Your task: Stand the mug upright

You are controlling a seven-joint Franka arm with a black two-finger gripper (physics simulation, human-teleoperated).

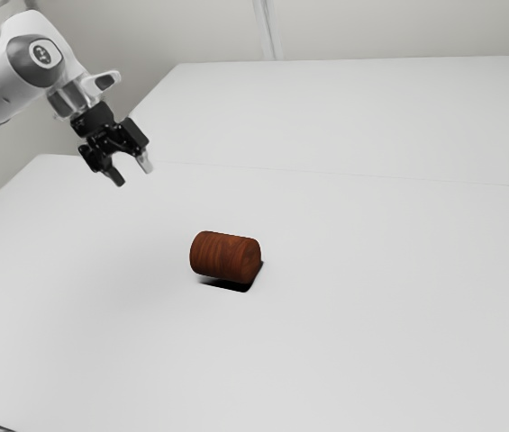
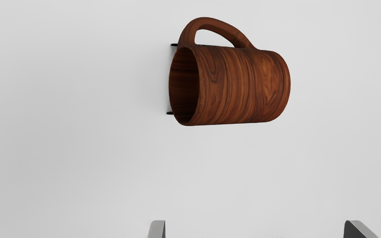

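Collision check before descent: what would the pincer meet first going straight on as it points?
Likely bare tabletop beside the tipped mug. The open pincer points down, its line seeming to pass just by the mug. Depth is unclear; it could clip the mug's side.

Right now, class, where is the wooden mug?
In the exterior view, the mug lies on its side on the white table, near the picture's middle, lower than the open gripper and farther toward the exterior view's right.
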